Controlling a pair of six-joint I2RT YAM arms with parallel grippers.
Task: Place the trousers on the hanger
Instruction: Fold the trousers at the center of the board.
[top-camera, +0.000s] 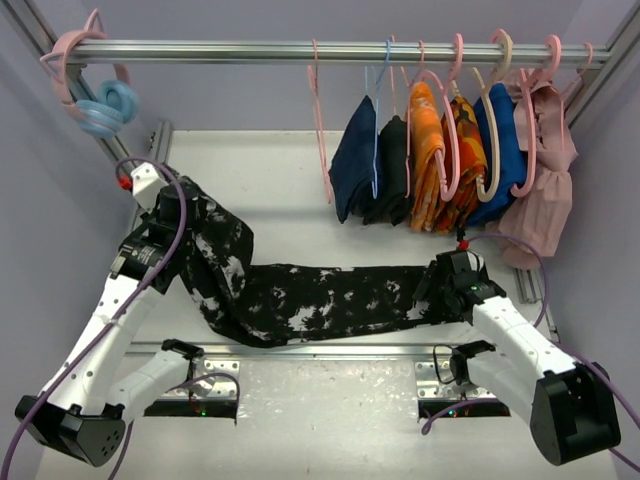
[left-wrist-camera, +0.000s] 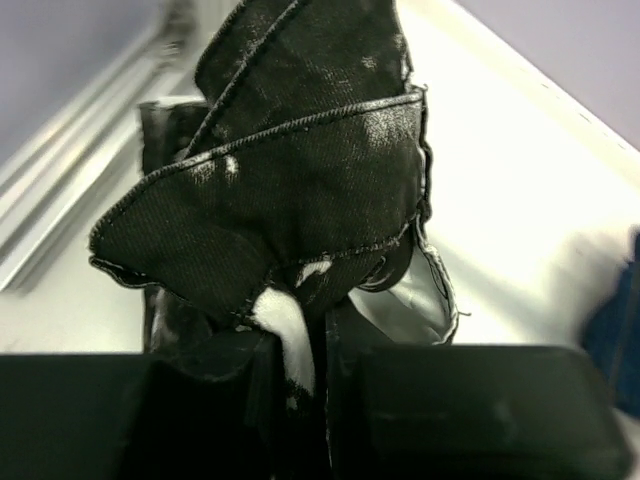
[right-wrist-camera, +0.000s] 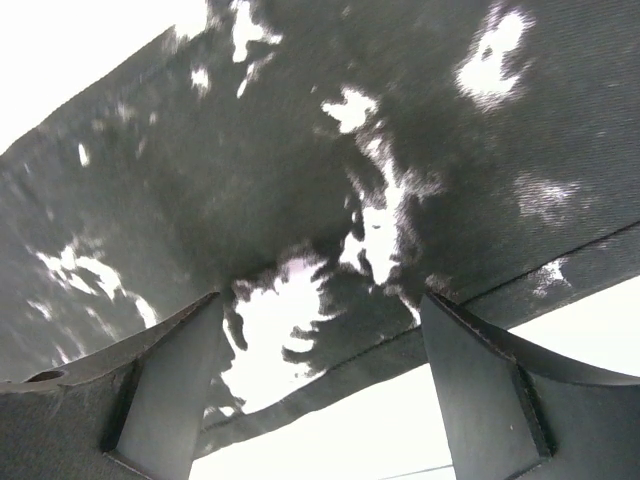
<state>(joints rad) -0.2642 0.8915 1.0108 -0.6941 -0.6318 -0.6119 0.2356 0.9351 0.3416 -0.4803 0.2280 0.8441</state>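
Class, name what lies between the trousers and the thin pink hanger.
Nothing: only bare table shows between the hanger and trousers, in the top view.

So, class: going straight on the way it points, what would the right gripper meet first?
The trousers: their patterned cloth lies directly ahead of the right gripper, whose fingers stand open. Whether it already touches is unclear.

Seen from above, the trousers (top-camera: 330, 300) and my own wrists cover the fingertips of my left gripper (top-camera: 192, 222) and right gripper (top-camera: 432, 290). In the left wrist view, my 2 fingers (left-wrist-camera: 130, 410) are dark blurs cut off by the bottom edge. A blue blur (left-wrist-camera: 618, 320) at the right edge is unreadable.
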